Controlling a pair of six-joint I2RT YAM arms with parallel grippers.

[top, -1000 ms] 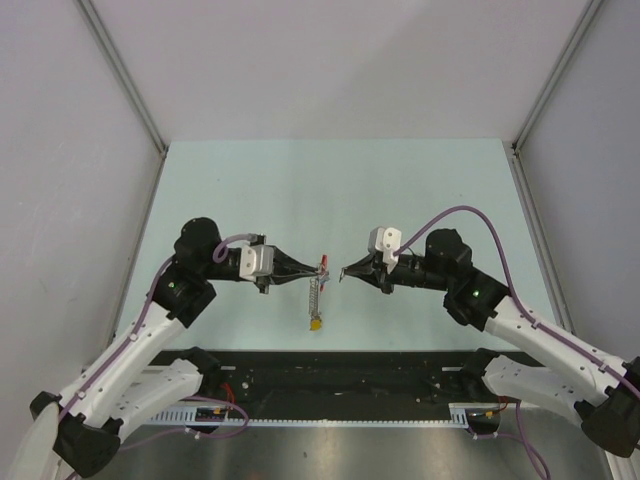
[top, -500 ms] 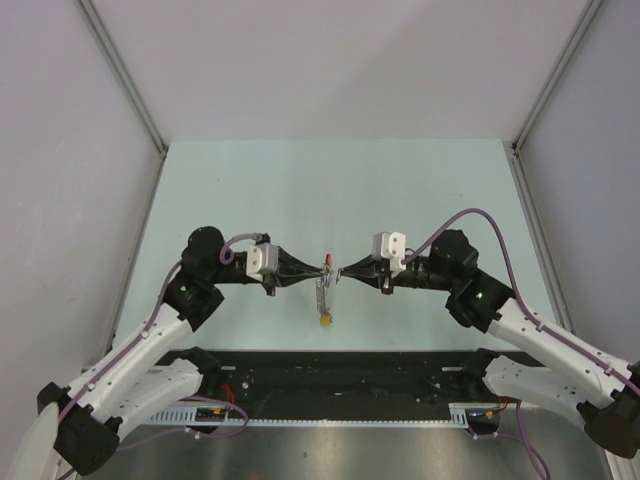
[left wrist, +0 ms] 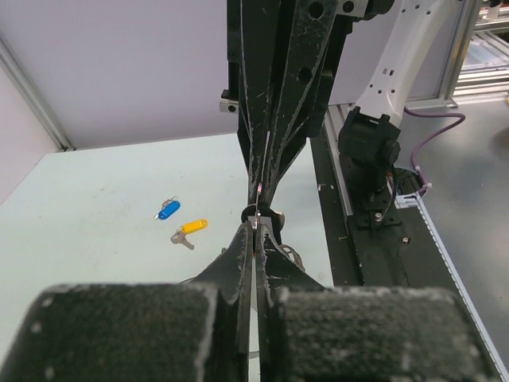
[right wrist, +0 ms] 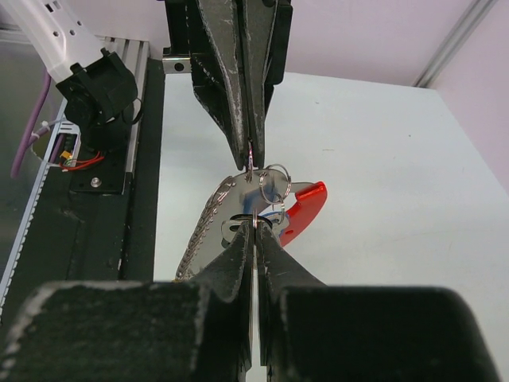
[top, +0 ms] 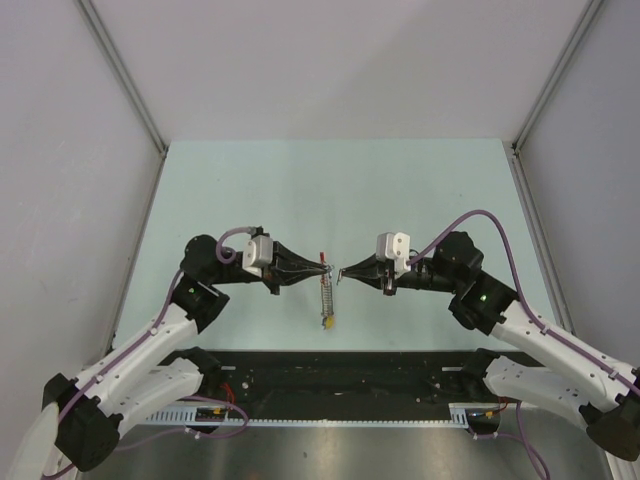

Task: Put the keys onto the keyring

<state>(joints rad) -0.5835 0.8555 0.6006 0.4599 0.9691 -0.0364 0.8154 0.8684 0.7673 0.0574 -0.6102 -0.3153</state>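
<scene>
- A pale mint table (top: 250, 190) is seen, matt and smooth. It is enclosed by plain grey-white walls (top: 330, 60) with aluminium corner struts (top: 120, 70).
- A black rail (top: 340, 375) is noted along the near edge, where both arm bases are fixed.
- The keyring (top: 325, 292) is held up off the table, between the two gripper tips near mid-table, and hangs downward from its upper end.
- In the right wrist view the keyring is recorded as a flat, polished silver plate with a ridged edge. It has a glossy red curved section (right wrist: 302, 208) at one side.
- Thin wire rings (right wrist: 274, 177) are looped at its top; something blue is glimpsed behind them.
- Left gripper (top: 320, 268): the fingers are pressed together on the keyring's upper end.
- Right gripper (top: 344, 273): the fingers are pressed together, just beside the left tip. A thin wire loop is seen at the tip; whether it is pinched cannot be told.
- The fingers (right wrist: 231, 79) are long, tapered, black and visibly scuffed.
- A yellow tag (top: 326, 322) is seen at the keyring's lower end. In the left wrist view a blue tag (left wrist: 166, 211) lies just beside it; the attachment of either cannot be told.
</scene>
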